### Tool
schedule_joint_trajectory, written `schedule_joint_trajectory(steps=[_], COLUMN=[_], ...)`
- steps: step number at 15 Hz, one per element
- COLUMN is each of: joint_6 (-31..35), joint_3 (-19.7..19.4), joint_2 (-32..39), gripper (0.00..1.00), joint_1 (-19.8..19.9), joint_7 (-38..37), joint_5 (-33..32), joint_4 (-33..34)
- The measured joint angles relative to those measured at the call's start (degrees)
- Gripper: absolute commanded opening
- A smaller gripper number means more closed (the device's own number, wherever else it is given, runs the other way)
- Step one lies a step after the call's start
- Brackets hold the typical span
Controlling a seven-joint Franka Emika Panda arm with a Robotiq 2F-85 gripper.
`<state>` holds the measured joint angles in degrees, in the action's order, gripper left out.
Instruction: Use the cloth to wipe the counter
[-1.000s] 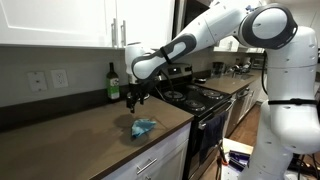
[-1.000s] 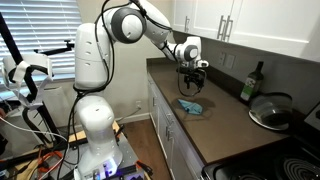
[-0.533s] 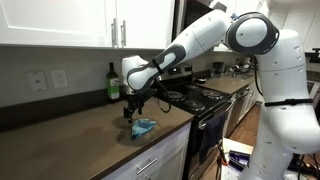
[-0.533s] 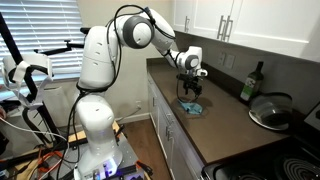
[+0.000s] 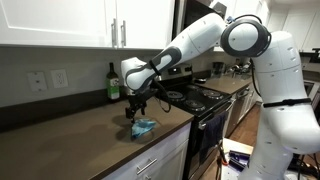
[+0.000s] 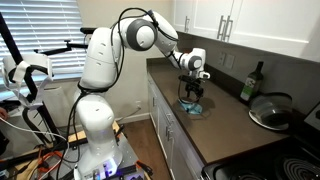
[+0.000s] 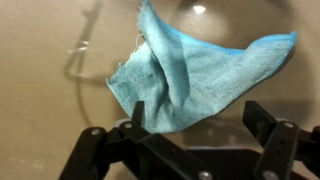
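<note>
The light-blue cloth (image 7: 195,75) lies crumpled on the dark brown counter (image 7: 50,100), filling the middle of the wrist view. My gripper (image 7: 200,118) hangs open just above it, one finger over the cloth's near edge and the other over bare counter. In both exterior views the gripper (image 5: 135,111) (image 6: 190,97) points straight down onto the cloth (image 5: 145,126) (image 6: 192,108), near the counter's (image 5: 70,125) (image 6: 225,125) front edge. Nothing is held between the fingers.
A green bottle (image 5: 113,82) (image 6: 248,84) stands against the back wall by the outlets. The black stove (image 5: 205,95) has bare burners, and a domed glass lid (image 6: 270,108) sits on the counter. White cabinets hang overhead.
The arm has come down until the open gripper sits right over the cloth. The cloth has not moved.
</note>
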<state>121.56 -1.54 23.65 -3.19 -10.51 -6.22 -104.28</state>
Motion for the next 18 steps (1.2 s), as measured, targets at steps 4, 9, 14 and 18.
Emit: schedule_joint_trajectory(steps=[4, 9, 14, 18], joint_6=[-1.2, -1.1, 2.7, 6.6], joint_3=[-1.0, -1.0, -1.0, -1.4], joint_2=[0.0, 0.1, 0.8, 0.9], gripper=[1.0, 1.0, 1.0, 0.67], joint_1=[0.1, 0.0, 0.0, 0.1], joint_7=[-0.2, -0.2, -0.2, -0.2], joint_5=[0.0, 0.0, -0.2, -0.2], joint_4=[0.2, 0.2, -1.6, -4.2])
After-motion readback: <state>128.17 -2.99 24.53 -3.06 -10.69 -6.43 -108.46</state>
